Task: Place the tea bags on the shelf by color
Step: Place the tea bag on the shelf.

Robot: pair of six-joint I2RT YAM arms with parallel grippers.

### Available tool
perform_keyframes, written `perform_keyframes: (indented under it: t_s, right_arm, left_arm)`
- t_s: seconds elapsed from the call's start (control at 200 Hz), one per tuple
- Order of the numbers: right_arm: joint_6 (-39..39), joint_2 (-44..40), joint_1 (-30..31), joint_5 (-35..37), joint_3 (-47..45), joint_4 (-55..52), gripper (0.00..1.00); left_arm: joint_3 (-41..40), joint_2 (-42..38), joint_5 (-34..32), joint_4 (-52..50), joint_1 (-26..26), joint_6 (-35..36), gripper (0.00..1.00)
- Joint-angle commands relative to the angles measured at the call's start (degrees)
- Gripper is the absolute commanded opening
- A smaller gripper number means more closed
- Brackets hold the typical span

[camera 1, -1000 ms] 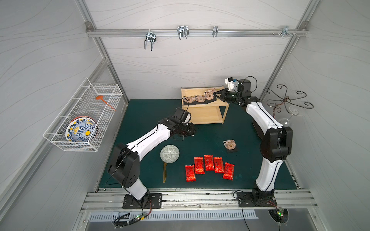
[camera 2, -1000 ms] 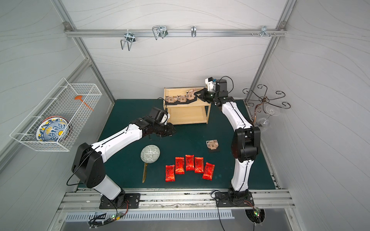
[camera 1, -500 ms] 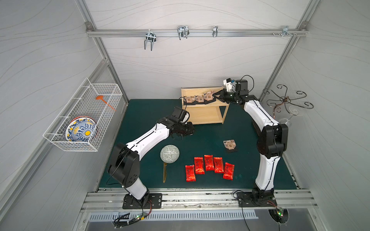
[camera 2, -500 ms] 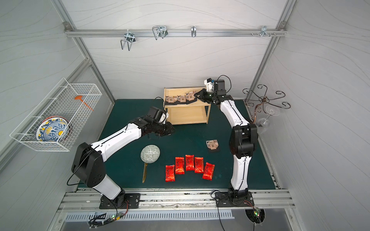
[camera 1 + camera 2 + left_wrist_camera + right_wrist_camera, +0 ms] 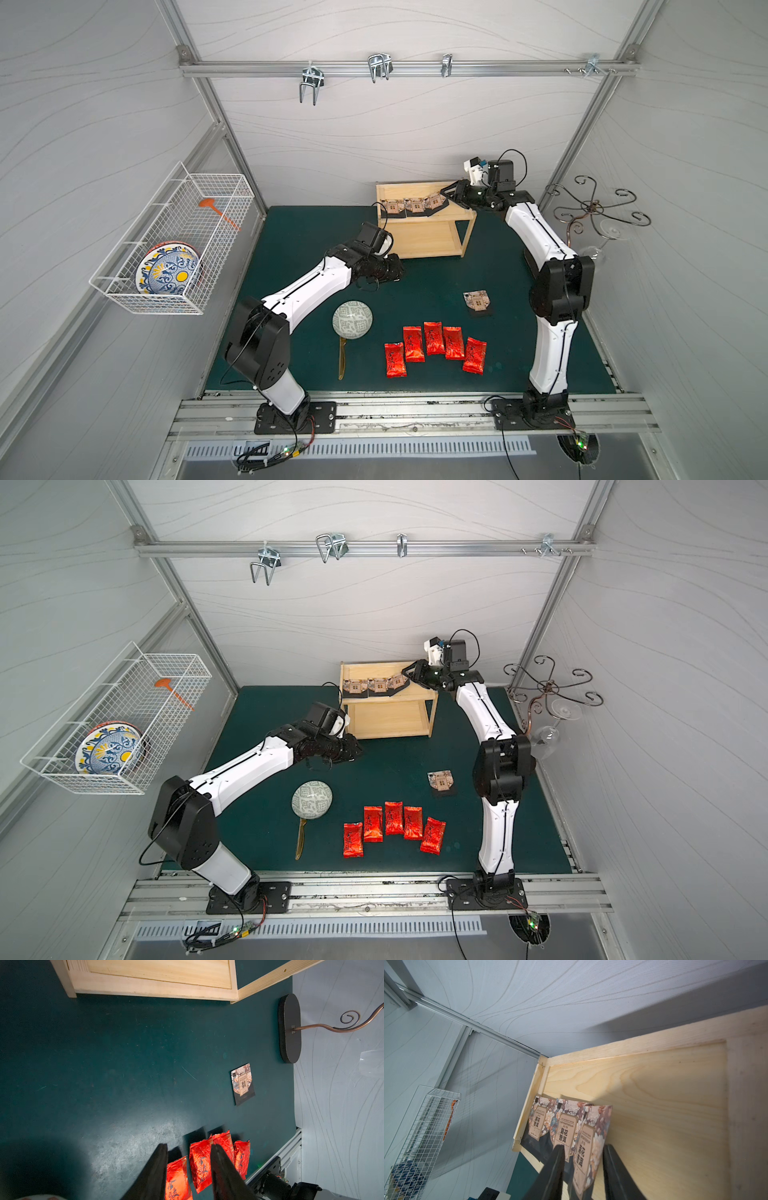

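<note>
While the right pincer [image 5: 582,1147] stands open astride the tilted beige squarish tea packet [image 5: 593,1126] on the light-wood shelf [image 5: 664,1095], retreating could drag it off; the left pincer [image 5: 188,1145] hangs open.
</note>
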Motion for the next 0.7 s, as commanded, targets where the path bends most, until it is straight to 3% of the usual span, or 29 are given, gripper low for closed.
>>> perform_keyframes:
  t_s: [0.0, 0.375, 0.47, 0.56, 0.695]
  right_arm:
    - [-1.43, 1.35, -0.21, 1.13, 1.83, -2.71, 0.39]
    - [-4.25, 0.14, 0.69, 4.89, 6.07, -7.41, 0.47]
    - [-7.38, -2.41, 2.53, 8.91, 5.76, -10.51, 0.47]
    - [-9.42, -8.74, 4.73, 13.73, -1.85, -10.87, 0.46]
    - [-10.41, -20.89, 9.18, 21.44, -21.26, -8.60, 0.44]
  left_arm:
    - [-0.37, -1.43, 0.55, 2.26, 0.31, 0.67, 0.40]
    - [-1.03, -3.04, 0.63, 2.63, 0.33, 0.49, 0.40]
    - [-1.41, -3.53, 0.63, 2.63, 0.34, 0.23, 0.40]
    - [-1.46, -3.96, 0.55, 1.76, 0.31, -0.27, 0.40]
    - [-2.47, -5.11, 0.66, 1.61, -0.46, -1.08, 0.43]
